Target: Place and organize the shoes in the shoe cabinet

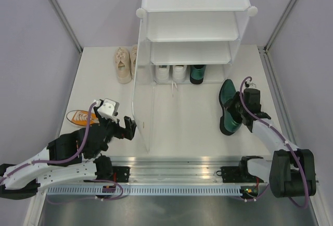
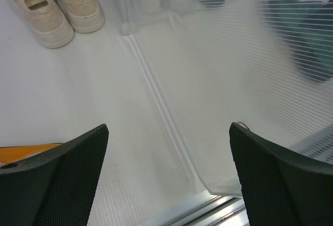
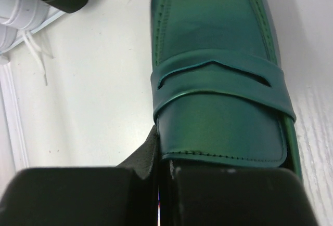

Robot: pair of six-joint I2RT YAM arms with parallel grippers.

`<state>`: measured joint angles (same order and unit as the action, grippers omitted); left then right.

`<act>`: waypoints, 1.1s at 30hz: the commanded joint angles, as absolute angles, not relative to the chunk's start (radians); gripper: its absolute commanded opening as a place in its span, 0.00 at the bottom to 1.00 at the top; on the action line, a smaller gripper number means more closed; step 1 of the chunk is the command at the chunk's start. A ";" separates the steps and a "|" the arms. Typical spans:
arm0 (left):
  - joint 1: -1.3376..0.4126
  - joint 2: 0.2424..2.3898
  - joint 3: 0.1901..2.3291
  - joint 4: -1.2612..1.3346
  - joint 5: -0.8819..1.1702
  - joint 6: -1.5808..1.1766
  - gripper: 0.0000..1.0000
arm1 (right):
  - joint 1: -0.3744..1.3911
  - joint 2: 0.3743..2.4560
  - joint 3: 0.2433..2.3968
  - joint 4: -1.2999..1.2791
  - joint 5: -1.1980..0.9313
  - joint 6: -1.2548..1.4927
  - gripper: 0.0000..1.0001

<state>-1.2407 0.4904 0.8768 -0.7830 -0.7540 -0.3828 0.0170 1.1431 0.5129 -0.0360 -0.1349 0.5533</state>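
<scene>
Right end effector [image 1: 237, 110] is clamped on the dark green glossy heeled shoe [image 1: 227, 100], gripping at the rear opening, toe pointing to 12 o'clock. The shoe sits at about 3 o'clock over the white desk [image 1: 187, 117]; can't tell if the sole touches. On the right wrist view the closed fingers [image 3: 130, 184] pinch the shoe's collar edge just behind the strap.

Left end effector [image 1: 128, 126] is spread wide and holds nothing, at 8 o'clock, just beside the translucent side panel [image 1: 143, 96] of the tall white plastic open-front shoe cabinet [image 1: 192, 28]. The cabinet stands at 12 o'clock. Its bottom tier holds a pair of white sneakers [image 1: 170, 72], with a second dark green shoe [image 1: 197, 74] to their right.

A pair of cream lace-up sneakers [image 1: 125, 64] is on the desk at 11 o'clock, outside the cabinet and near its left side. One orange canvas sneaker with white sole [image 1: 80, 117] lies at 9 o'clock, near the left arm.
</scene>
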 commanded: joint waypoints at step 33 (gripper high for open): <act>-1.236 0.497 0.876 -0.767 -0.790 -0.351 1.00 | 0.137 1.040 0.664 -0.071 -0.173 0.491 0.01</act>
